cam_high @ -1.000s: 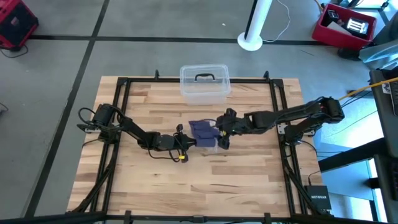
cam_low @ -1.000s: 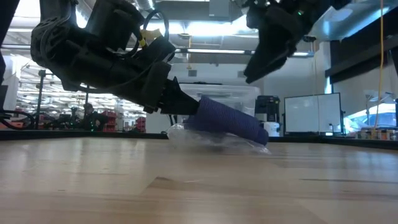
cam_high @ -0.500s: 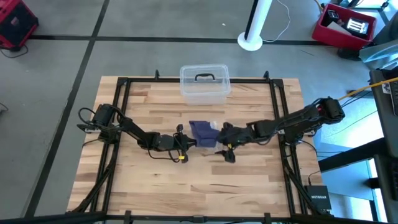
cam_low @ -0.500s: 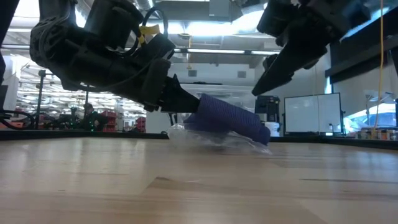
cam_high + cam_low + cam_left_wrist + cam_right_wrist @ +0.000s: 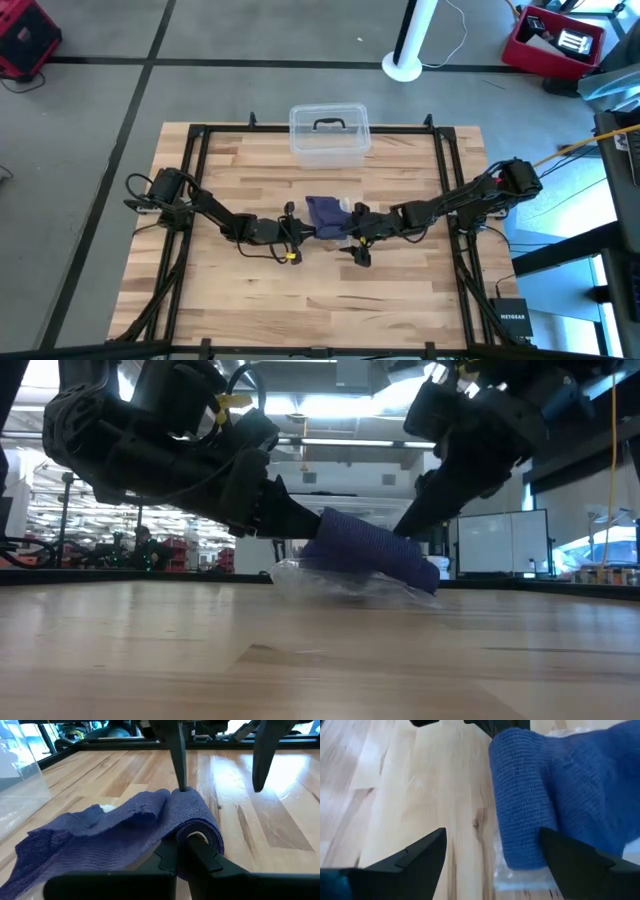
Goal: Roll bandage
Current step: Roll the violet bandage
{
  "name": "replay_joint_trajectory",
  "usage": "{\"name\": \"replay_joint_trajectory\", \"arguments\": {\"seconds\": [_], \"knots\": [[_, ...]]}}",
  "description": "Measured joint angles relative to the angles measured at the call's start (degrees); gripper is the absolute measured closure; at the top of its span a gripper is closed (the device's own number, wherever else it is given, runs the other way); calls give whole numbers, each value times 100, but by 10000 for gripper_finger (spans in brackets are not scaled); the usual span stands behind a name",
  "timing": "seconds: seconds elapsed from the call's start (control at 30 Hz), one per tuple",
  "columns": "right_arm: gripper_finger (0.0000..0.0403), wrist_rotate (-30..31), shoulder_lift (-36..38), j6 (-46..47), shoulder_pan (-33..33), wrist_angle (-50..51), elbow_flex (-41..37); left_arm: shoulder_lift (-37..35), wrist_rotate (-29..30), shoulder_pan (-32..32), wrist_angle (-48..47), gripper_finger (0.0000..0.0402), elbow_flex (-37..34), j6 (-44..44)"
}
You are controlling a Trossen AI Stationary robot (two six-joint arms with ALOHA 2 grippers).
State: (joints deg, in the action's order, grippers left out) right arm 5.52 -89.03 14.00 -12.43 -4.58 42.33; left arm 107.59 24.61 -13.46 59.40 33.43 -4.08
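Two grippers: left gripper (image 5: 182, 851) clamps bandage (image 5: 125, 827) roll.

the bandage (image 5: 324, 215) is lying mid-table on a plastic bag (image 5: 345, 582), between the left gripper (image 5: 300, 229) and the right gripper (image 5: 356, 238); the box (image 5: 329, 133) is sitting behind it.

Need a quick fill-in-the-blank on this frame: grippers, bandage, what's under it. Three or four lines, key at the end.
1. The left gripper is ____ on one end of the bandage.
2. The right gripper has its fingers ____ at the bandage's other end.
3. Under the bandage lies a clear plastic ____.
4. The clear box at the table's far edge has a ____ handle.

Missing words: shut; open; bag; black
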Motion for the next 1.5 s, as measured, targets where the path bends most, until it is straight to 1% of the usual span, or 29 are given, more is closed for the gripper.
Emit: {"name": "replay_joint_trajectory", "arguments": {"seconds": [0.2,0.27,0.37,0.5,0.57,0.67,0.83,1.07,1.17,1.23,1.5], "knots": [[82,-62,-283,-518,0,-415,0,-15,3,-5,-73,391,-9,-33],[84,122,-308,-667,0,-470,0,-15,15,-5,-61,391,-9,-39],[98,416,-304,-822,2,-489,0,-24,41,1,-35,391,-9,-33],[126,392,-267,-980,7,-505,2,-40,25,-10,-2,391,-9,11],[139,348,-214,-974,2,-409,2,-99,7,-53,-32,391,-9,239],[156,282,4,-891,2,-103,13,-311,19,-154,-250,391,-2,826],[173,244,465,-783,7,319,11,-745,-9,-230,-447,391,13,947],[178,387,572,-976,7,432,9,-1314,0,-299,-543,391,13,1366],[178,397,572,-975,9,569,9,-1535,-6,-347,-807,391,15,1410],[178,397,568,-974,9,615,9,-1635,-7,-349,-993,391,13,1497],[178,395,609,-950,9,754,7,-1885,12,-343,-1060,391,13,1787]]}}
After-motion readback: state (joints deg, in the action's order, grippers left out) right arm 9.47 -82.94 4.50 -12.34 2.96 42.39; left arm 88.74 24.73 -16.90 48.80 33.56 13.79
